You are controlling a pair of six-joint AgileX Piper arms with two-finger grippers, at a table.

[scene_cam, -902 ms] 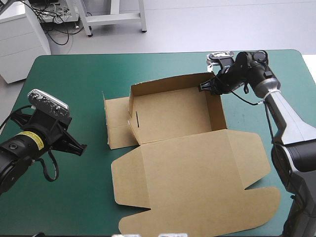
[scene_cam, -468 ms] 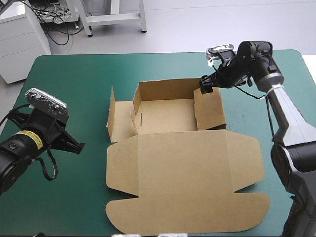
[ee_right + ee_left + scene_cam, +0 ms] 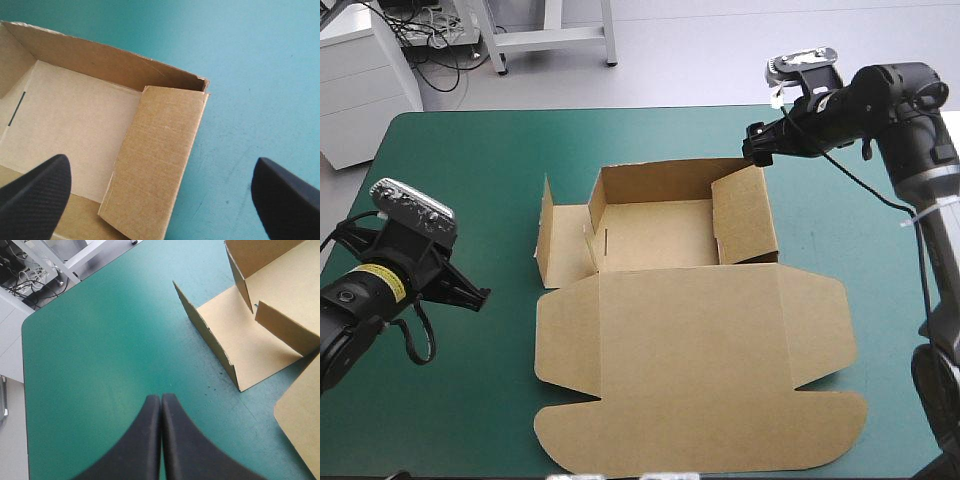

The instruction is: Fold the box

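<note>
Brown box [image 3: 690, 340] sits mid-table on the teal-green cover [image 3: 450, 160], part-built. The tray section is at its far end w/ the back wall [image 3: 660, 180] up, and the big lid panel [image 3: 700, 400] lies flat on the near side of the tray. The box's right side wall [image 3: 745, 215] is raised and tilted in over the tray floor. In the right wrist view its far corner sits just beside the back wall's end, w/ a small gap showing. The tray's left wall [image 3: 592, 222] is up too, w/ a narrow slot [image 3: 607, 243] close by it. Outside that wall the left flap [image 3: 568, 255] lies flat on the cover, its outer strip [image 3: 542, 230] standing upright. R gripper [image 3: 757, 148] hangs above the box's far-right corner, clear of the board. Its black fingers [image 3: 35, 200] are spread wide w/ nothing betw. them, so no grip on anything. L gripper [image 3: 161, 399] is well off the box's left side, over bare cover, tips aimed approx. toward the left flap. Its fingers are pressed together into one point, empty and not touching the box.
</note>
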